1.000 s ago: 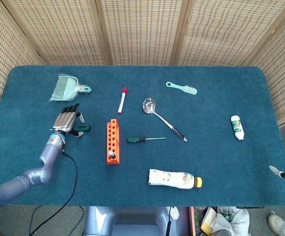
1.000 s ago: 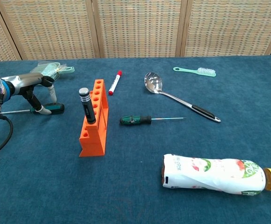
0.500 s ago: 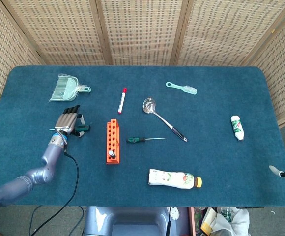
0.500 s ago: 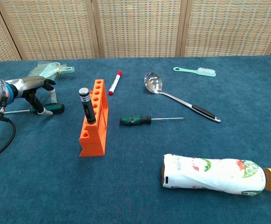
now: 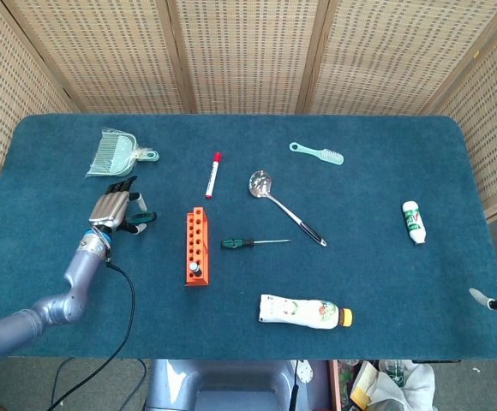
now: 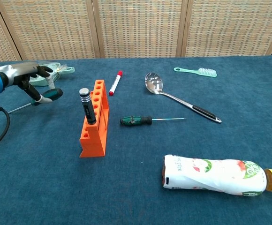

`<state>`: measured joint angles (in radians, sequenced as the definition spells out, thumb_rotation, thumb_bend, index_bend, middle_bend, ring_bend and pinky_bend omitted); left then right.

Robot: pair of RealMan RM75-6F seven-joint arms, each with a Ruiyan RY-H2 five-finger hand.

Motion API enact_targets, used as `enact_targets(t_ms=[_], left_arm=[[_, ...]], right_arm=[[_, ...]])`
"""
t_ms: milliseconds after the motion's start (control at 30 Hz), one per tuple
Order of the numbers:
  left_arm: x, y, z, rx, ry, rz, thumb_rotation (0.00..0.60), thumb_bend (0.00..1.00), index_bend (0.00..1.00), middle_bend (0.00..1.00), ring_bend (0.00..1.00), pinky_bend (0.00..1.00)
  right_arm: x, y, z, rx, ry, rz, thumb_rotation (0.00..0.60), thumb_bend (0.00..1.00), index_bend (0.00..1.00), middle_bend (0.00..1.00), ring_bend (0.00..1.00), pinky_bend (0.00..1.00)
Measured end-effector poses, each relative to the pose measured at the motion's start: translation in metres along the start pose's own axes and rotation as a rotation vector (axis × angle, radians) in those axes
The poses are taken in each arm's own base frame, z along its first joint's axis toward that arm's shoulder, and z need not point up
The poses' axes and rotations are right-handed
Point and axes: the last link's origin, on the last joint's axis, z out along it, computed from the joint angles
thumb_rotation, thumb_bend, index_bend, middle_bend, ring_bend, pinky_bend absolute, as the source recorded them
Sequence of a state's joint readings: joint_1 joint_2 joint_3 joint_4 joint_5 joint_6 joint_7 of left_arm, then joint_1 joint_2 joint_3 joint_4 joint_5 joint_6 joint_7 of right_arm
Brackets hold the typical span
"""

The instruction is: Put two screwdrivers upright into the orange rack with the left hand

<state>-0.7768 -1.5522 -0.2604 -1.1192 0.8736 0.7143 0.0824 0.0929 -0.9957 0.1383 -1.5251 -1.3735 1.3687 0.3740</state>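
Left hand (image 6: 26,78) grips green screwdriver (image 6: 49,95), seemingly lifted, left of orange rack (image 6: 94,119).

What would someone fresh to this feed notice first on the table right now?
Probably the orange rack left of centre, with one black-handled screwdriver standing upright in it. Next, the left hand at the far left, gripping a green-handled screwdriver lifted off the cloth with its shaft slanting down. A second green-handled screwdriver lies flat just right of the rack, and a crumpled bottle lies at front right.
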Motion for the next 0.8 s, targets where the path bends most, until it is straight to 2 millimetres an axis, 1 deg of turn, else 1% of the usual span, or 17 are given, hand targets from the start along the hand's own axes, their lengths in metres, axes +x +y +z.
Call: enact_targets(t_ms=[167,367,400,433,600,700,800], left_arm=[[0.027,0.002,-0.018,-0.056,0.028,-0.132,0.600,0.43,0.65,0.00,0.00,0.00],[0.063,0.006,-0.045,-0.147,0.066,-0.289,0.600,0.44,0.66,0.00,0.00,0.00],[0.071,0.008,-0.053,-0.175,0.075,-0.325,0.600,0.44,0.66,0.00,0.00,0.00],[0.074,0.009,-0.056,-0.187,0.078,-0.340,0.600,0.44,0.66,0.00,0.00,0.00],[0.100,0.022,-0.082,-0.287,0.088,-0.448,0.600,0.44,0.67,0.00,0.00,0.00],[0.113,0.030,-0.095,-0.332,0.081,-0.480,0.600,0.46,0.67,0.00,0.00,0.00],[0.121,0.041,-0.104,-0.363,0.053,-0.493,0.600,0.46,0.67,0.00,0.00,0.00]], right_arm=[[0.000,-0.001,-0.001,0.006,-0.001,0.001,0.600,0.00,0.00,0.00,0.00,0.00],[-0.001,-0.002,-0.002,0.010,-0.004,0.004,0.600,0.00,0.00,0.00,0.00,0.00],[-0.001,-0.002,-0.002,0.010,-0.004,0.005,0.600,0.00,0.00,0.00,0.00,0.00],[0.000,-0.002,-0.002,0.011,-0.004,0.006,0.600,0.00,0.00,0.00,0.00,0.00],[0.000,-0.002,-0.002,0.011,-0.003,0.009,0.600,0.00,0.00,0.00,0.00,0.00],[0.000,-0.002,-0.002,0.012,-0.004,0.011,0.600,0.00,0.00,0.00,0.00,0.00],[0.001,-0.001,-0.002,0.012,-0.005,0.014,0.600,0.00,0.00,0.00,0.00,0.00]])
